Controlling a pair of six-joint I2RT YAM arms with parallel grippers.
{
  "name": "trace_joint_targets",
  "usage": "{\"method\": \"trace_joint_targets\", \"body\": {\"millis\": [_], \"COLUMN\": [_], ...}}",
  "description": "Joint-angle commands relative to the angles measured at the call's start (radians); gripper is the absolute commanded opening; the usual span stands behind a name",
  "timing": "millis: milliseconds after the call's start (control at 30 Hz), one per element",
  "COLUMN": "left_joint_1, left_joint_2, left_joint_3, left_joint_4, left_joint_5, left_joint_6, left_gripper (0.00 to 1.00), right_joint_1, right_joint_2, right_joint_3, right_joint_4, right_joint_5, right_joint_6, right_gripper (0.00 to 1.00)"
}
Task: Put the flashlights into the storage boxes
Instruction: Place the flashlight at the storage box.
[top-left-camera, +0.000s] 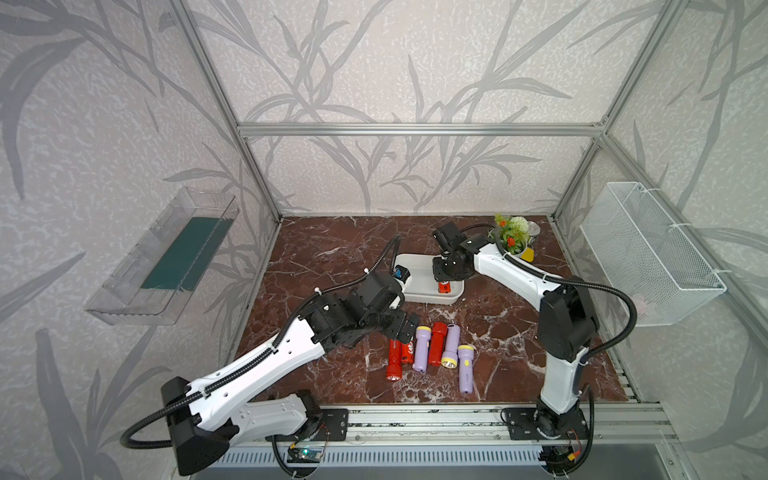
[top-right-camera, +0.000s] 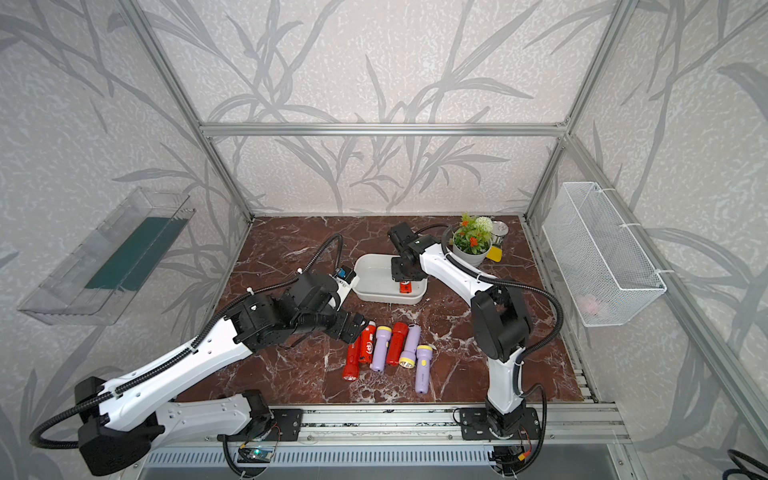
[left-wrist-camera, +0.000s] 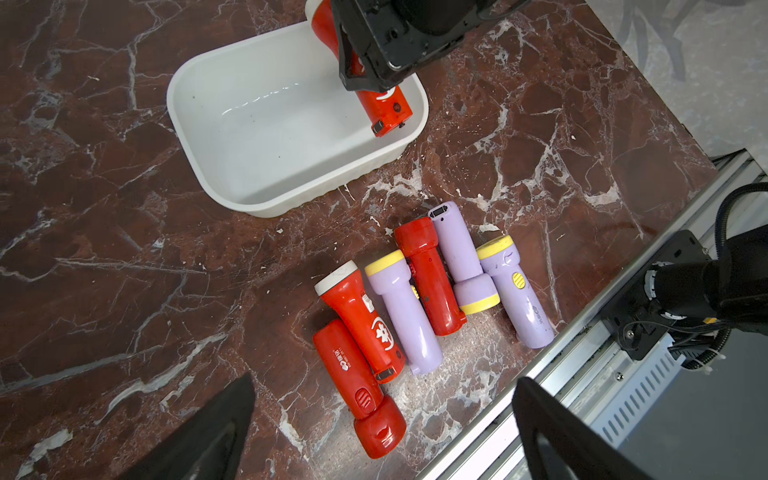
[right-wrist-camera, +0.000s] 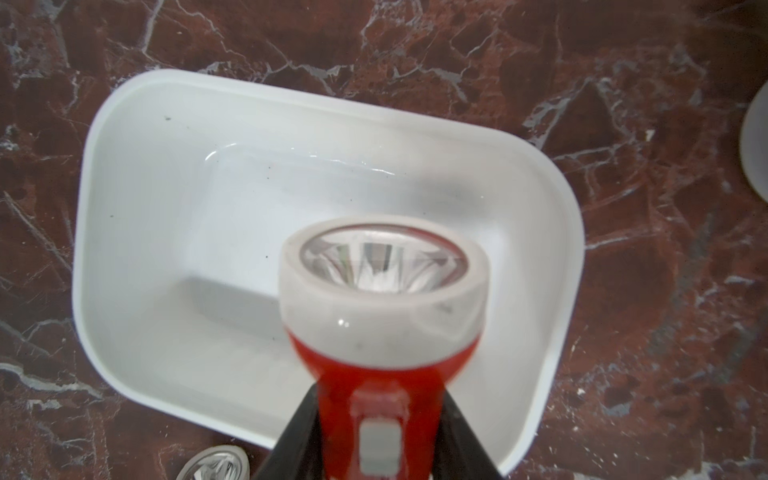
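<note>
The white storage box (top-left-camera: 419, 283) (top-right-camera: 374, 279) stands mid-table. My right gripper (top-left-camera: 448, 269) (right-wrist-camera: 380, 415) hangs over its right end, shut on a red flashlight with a white head ring (right-wrist-camera: 382, 316) (left-wrist-camera: 384, 102); the flashlight's tail dips inside the box. Several flashlights lie in a row near the front: a plain red one (left-wrist-camera: 357, 386), a red one with a white emblem (left-wrist-camera: 363, 318), a lilac one (left-wrist-camera: 405, 320), another red (left-wrist-camera: 430, 286) and two more lilac (left-wrist-camera: 461, 257) (left-wrist-camera: 517, 295). Above the row's left end, my left gripper (top-left-camera: 409, 328) (left-wrist-camera: 384, 380) is open and empty.
A flower pot (top-left-camera: 513, 242), a metal tin (top-left-camera: 532, 227) and a yellow item (top-left-camera: 527, 254) sit at the back right, close to my right arm. A wire basket (top-left-camera: 648, 253) hangs on the right wall, a clear tray (top-left-camera: 166, 257) on the left. An aluminium rail (top-left-camera: 415, 419) borders the front.
</note>
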Motion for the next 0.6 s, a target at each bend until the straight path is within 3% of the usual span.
{"method": "trace_joint_targets", "body": {"millis": [0,567], "left_joint_1": [0.018,0.109], "left_joint_2": [0.002,0.068], "left_joint_3": [0.027,0.033], "left_joint_4": [-0.019,0.013], "left_joint_5": [0.002,0.087], "left_joint_6": [0.017,0.042], "left_gripper": [0.99,0.99], "right_joint_1": [-0.024,-0.110], "right_joint_2": [0.040,0.193], "right_joint_3": [0.040,0.098], "right_joint_4": [-0.027,-0.020], "right_joint_5": [-0.044,-0.112], "right_joint_6": [-0.016,-0.031], "right_gripper": [0.36,0.37]}}
